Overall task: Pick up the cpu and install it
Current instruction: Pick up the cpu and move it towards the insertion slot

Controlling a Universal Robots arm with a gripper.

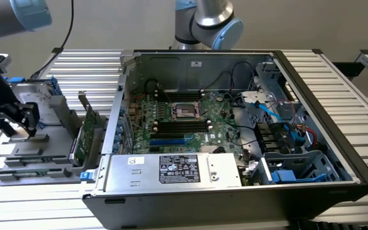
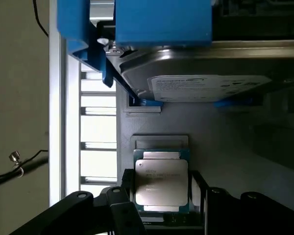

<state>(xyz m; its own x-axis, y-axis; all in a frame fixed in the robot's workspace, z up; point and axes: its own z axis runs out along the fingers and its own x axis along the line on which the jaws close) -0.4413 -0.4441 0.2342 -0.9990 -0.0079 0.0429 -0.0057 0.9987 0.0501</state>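
The pincer (image 1: 21, 125) hangs over the grey parts holder (image 1: 51, 140) on the tabletop (image 1: 337, 67), at about nine o'clock from the open computer case (image 1: 327, 124) in the exterior view. Its jaws are set wide and, as far as the wrist view lets me judge, they are closed against two opposite edges of the cpu (image 2: 160, 182), with a dark finger (image 2: 129, 188) flush to each side. The chip is held flat above the holder, silver top up, near the hard drive (image 2: 206, 85) in its blue frame.

So the step in hand is the pick-up: gripped, by my reading, and already raised. Any move from here calls for a level carry to the socket, since a thin chip held by its rim could tip or slip. The socket (image 1: 185, 111) waits mid-board, at roughly three o'clock from the pincer.

The contact lines sit in shadow, so firm pressure is a judgement. The chip's edge nearest the camera is cut off by the pincer's body, and whether the socket's latch stands open is too small to tell.
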